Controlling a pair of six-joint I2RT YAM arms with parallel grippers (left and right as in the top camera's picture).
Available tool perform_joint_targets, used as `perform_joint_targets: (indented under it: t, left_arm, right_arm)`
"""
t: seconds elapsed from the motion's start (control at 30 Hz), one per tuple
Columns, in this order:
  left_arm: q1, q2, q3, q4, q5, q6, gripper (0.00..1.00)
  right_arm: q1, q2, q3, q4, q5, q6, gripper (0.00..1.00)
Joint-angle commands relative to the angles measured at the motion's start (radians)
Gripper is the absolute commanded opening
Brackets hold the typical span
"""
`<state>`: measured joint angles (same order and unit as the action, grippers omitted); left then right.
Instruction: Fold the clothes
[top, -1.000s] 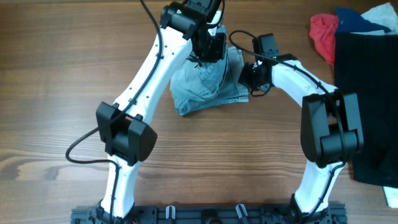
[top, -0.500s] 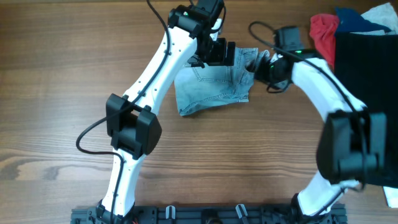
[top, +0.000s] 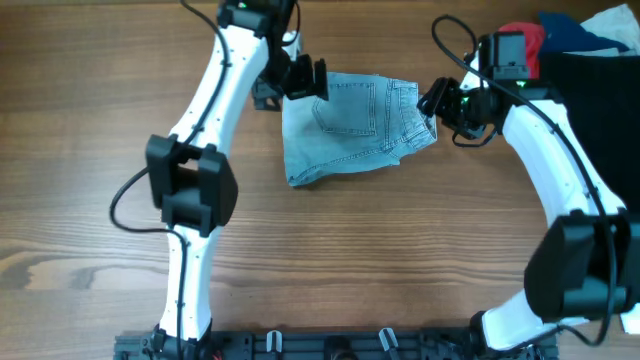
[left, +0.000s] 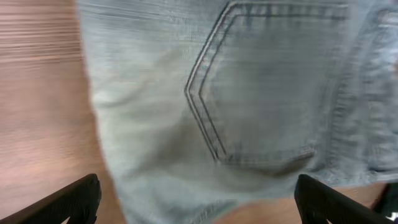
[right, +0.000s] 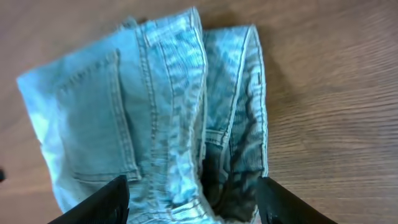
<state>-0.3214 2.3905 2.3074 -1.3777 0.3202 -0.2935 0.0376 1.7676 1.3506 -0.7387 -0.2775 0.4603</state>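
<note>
The clothes are light-blue denim shorts (top: 350, 125), lying folded on the wooden table (top: 100, 150) with a stitched back pocket (left: 267, 106) facing up. My left gripper (top: 305, 78) hovers at the shorts' far left edge. In the left wrist view its fingers (left: 74, 199) stand wide open above the cloth, gripping nothing. My right gripper (top: 437, 100) is at the shorts' right edge, over the bunched waistband (right: 239, 124). It is also open (right: 193, 205), with the denim lying loose below it.
A heap of other garments sits at the far right: a red cloth (top: 520, 50), a large black cloth (top: 590, 150), and blue (top: 570, 30) and white (top: 620, 25) pieces behind. The arms' base rail (top: 330, 345) runs along the front edge.
Both grippers were shut on the shorts and have opened and let go. The left one drew back to the left, the right one to the right. The shorts now lie flatter.
</note>
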Motion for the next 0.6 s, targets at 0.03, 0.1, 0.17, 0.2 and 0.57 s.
perform_joint_targets:
  t: [0.03,0.1,0.17,0.2,0.57]
  left_arm:
    - [0.015,0.097,0.013,0.019,0.031,0.038,1.00]
    - [0.017,0.113,0.013,0.029,0.023,0.055,1.00]
    - [0.021,0.117,0.013,0.051,-0.006,0.055,1.00]
    - [0.023,0.117,0.013,0.056,-0.023,0.055,1.00]
    - [0.023,0.170,0.013,0.062,-0.029,0.054,1.00]
  right_arm:
    - [0.002,0.046,0.009,-0.014,-0.039,-0.041,0.66]
    - [0.003,0.046,0.009,-0.014,-0.039,-0.042,0.66]
    - [0.002,0.047,0.009,-0.014,-0.038,-0.042,0.67]
    - [0.002,0.047,0.009,-0.014,-0.038,-0.043,0.66]
    - [0.002,0.077,-0.020,-0.083,-0.001,0.008,0.67]
